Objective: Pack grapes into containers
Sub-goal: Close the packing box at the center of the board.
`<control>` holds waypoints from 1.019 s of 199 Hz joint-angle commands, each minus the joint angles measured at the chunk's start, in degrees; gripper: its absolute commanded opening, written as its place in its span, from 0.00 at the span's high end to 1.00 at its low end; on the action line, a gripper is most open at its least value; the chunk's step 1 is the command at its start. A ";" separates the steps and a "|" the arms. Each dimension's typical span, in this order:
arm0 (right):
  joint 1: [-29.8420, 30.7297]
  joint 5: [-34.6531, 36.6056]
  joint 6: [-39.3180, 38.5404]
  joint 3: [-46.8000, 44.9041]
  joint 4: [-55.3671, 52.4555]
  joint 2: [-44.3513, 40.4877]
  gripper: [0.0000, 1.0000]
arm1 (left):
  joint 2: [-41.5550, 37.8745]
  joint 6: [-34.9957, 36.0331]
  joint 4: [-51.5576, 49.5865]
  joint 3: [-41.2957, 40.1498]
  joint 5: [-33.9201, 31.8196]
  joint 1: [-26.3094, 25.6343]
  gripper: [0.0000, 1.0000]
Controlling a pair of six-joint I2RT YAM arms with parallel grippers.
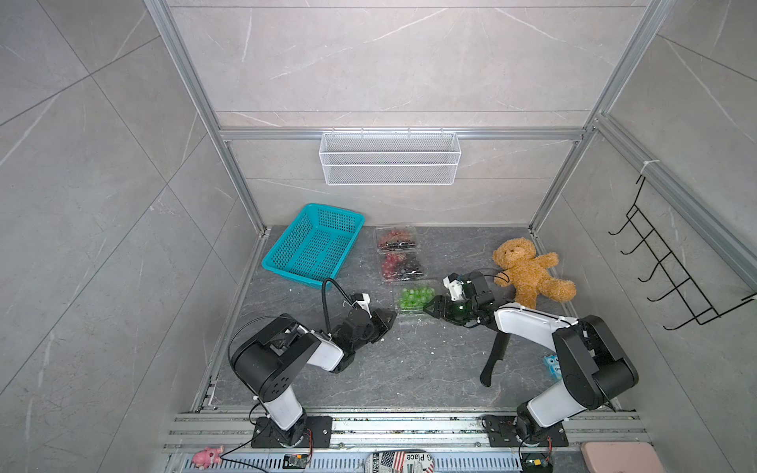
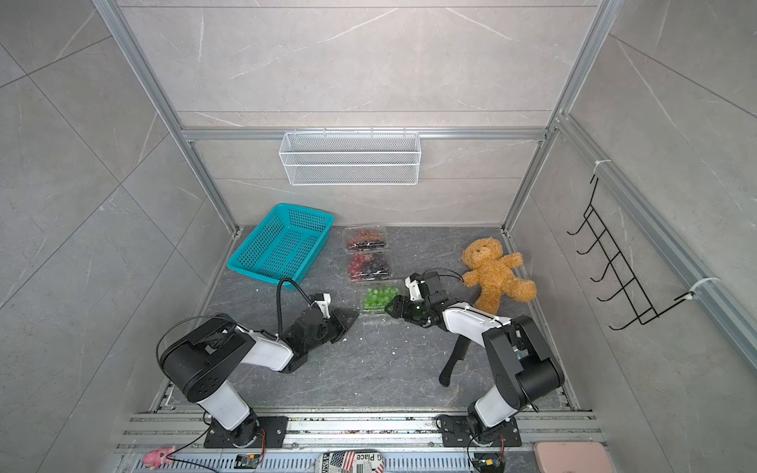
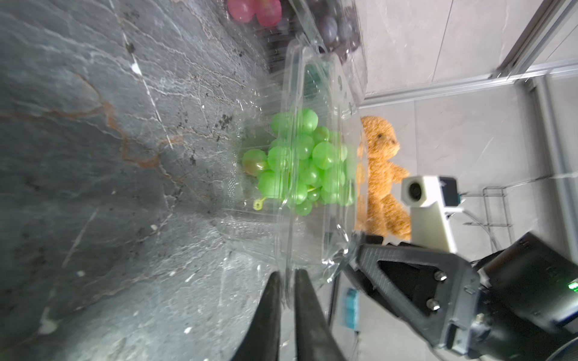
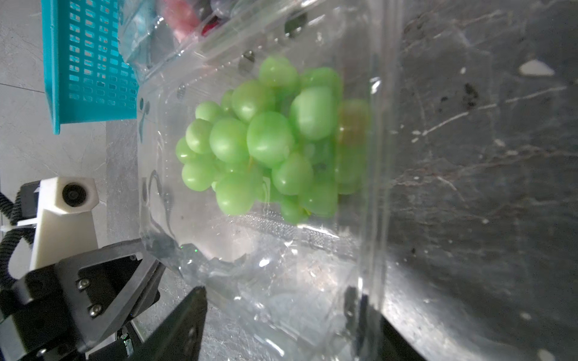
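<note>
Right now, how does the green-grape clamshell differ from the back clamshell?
Contents: the green-grape clamshell holds green grapes only; the back clamshell holds red and dark grapes.
Place: the green-grape clamshell is the row's near end; the back clamshell is its far end, beside the teal basket.
Contact: the left end effector and right end effector are both at the green-grape clamshell; none is near the back clamshell.
Shared: both are clear plastic on the dark tabletop.

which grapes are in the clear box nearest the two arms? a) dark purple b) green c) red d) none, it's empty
b: the nearest container holds only green grapes, which both wrist views also show; the red and dark grapes lie farther back.
</note>
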 commanded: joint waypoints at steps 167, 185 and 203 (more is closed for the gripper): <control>-0.38 10.89 -6.67 17.02 -13.24 9.02 0.21 | -1.13 20.51 -43.06 26.07 7.18 3.63 0.19; 0.26 10.62 -6.51 17.47 -12.55 10.03 0.23 | -1.02 19.77 -42.45 25.36 7.84 4.63 0.18; 0.97 10.53 -6.19 18.28 -12.34 11.04 0.24 | -1.09 18.95 -41.63 24.42 9.17 6.03 0.13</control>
